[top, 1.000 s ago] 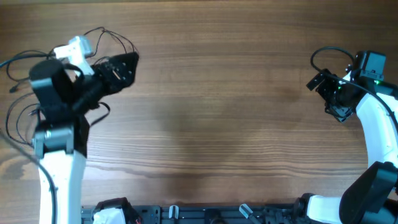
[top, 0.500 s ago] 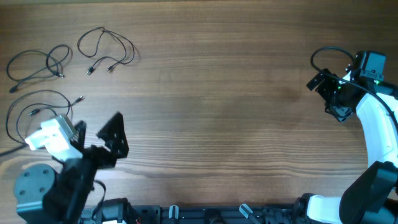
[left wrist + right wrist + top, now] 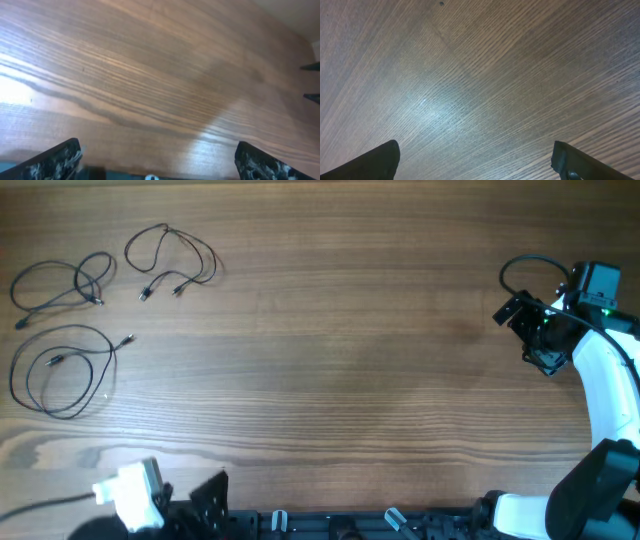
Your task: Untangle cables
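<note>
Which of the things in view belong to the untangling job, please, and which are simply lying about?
Job:
- looped cable at far left
- cable at the top
- coiled cable below them

Not the job:
- table
- thick cable fixed to the right arm

In the overhead view the left arm (image 3: 128,498) is cut off by the lower edge, and only a white and dark part of the left gripper (image 3: 210,492) is seen. The right arm (image 3: 605,395) is cropped by the right and lower edges. In the wrist views only the tips of the left fingers (image 3: 54,161) and the right fingers (image 3: 370,162) are shown, clipped at the lower corners. The plug ends of the cables (image 3: 66,327) are small but can be made out.
</note>
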Controlling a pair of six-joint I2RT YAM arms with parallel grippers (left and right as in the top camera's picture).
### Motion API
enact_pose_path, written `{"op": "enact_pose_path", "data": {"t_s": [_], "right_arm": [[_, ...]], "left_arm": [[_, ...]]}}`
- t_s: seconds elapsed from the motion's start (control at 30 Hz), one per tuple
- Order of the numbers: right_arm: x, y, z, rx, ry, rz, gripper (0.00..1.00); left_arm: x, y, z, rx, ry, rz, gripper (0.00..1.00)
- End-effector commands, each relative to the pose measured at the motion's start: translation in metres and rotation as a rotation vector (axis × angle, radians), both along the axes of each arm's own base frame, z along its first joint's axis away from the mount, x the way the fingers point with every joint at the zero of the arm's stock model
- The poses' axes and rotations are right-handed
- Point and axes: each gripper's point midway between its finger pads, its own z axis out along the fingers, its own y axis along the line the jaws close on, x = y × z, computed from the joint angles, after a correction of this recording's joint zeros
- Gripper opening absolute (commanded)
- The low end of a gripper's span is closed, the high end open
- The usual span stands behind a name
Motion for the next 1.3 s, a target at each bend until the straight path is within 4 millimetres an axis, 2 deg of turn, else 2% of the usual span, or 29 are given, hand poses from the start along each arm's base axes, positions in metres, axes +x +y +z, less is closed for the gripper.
{"op": "enact_pose_path", "data": {"t_s": [0.0,0.23,1.27], "right_arm": [[0.003,0.001,-0.002,-0.002,0.002,0.018,1.00],[0.008,0.000,0.000,-0.008,-0.019,0.017,1.00],[0.009,0.000,0.001,-0.010,-0.023,0.016,1.00]], "left_arm": [[-0.011,0.000,0.002,0.014,-0.075,-0.014,1.00],[-0.023,0.000,0.006,0.016,-0.181,-0.013,1.00],[-0.022,0.001,0.006,0.014,-0.186,0.020,1.00]]}}
